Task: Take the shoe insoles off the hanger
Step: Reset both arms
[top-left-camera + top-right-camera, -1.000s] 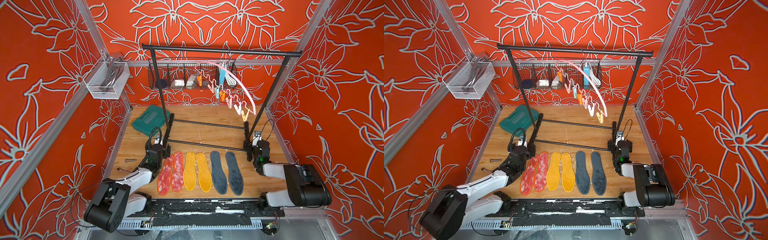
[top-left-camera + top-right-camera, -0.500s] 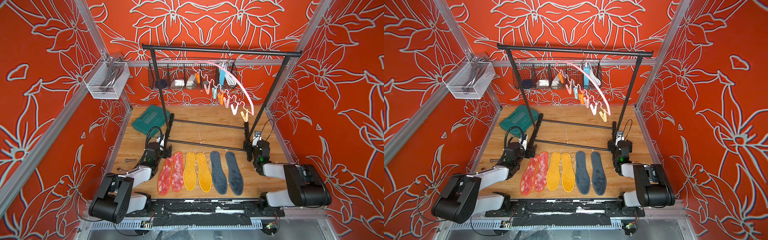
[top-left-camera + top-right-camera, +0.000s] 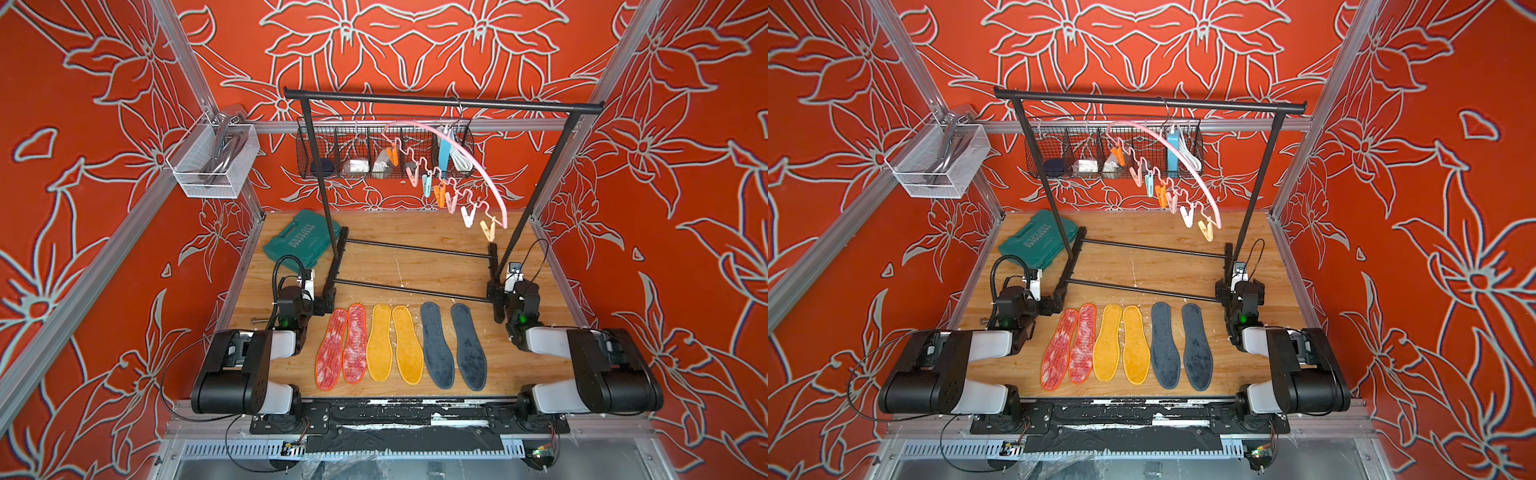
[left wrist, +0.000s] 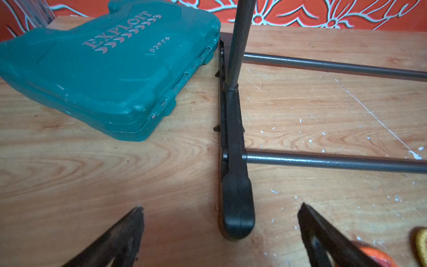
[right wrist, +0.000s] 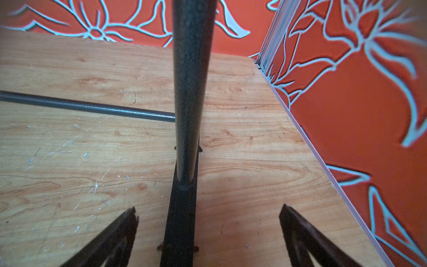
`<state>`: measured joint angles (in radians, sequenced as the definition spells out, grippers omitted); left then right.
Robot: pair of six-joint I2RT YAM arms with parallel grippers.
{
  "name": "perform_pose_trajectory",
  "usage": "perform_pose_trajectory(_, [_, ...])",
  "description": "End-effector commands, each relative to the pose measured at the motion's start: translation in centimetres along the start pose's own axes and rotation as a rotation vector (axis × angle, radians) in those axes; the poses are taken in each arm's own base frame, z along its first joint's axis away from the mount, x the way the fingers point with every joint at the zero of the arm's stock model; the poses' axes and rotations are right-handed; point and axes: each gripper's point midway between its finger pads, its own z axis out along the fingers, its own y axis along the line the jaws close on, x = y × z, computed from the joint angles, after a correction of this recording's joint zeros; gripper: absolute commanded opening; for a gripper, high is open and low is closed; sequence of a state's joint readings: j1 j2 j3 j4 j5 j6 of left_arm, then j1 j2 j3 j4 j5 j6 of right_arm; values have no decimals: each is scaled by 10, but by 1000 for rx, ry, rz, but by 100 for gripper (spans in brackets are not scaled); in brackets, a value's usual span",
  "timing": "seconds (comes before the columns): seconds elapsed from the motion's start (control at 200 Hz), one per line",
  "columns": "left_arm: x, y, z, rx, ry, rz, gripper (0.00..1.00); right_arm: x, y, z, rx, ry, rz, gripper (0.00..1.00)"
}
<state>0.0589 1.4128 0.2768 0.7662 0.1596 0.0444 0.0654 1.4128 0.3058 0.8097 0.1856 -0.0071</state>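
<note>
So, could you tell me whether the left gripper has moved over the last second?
Yes. In both top views the left gripper has drawn slightly away from the red insoles, toward the orange wall.

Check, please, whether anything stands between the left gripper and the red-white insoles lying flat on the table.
Nothing visible does. The left gripper is open, and the red-white insoles lie close beside it with no object between. The garment rack's foot sits ahead of its jaws, away from the insoles.
</note>
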Motion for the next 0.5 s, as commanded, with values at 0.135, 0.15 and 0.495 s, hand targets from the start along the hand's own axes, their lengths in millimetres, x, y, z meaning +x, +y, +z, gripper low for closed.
perform_pose_trajectory(0.135, [-18, 10, 2, -63, -41, -28, 98, -5, -4, 2, 21, -7, 14, 100])
perform_pose_trajectory(0.15, [-18, 10, 2, -63, -44, -29, 98, -5, -4, 2, 22, -7, 13, 100])
perform_pose_trajectory(0.495, [-19, 10, 2, -63, -45, -27, 98, -4, -4, 2, 22, -5, 14, 100])
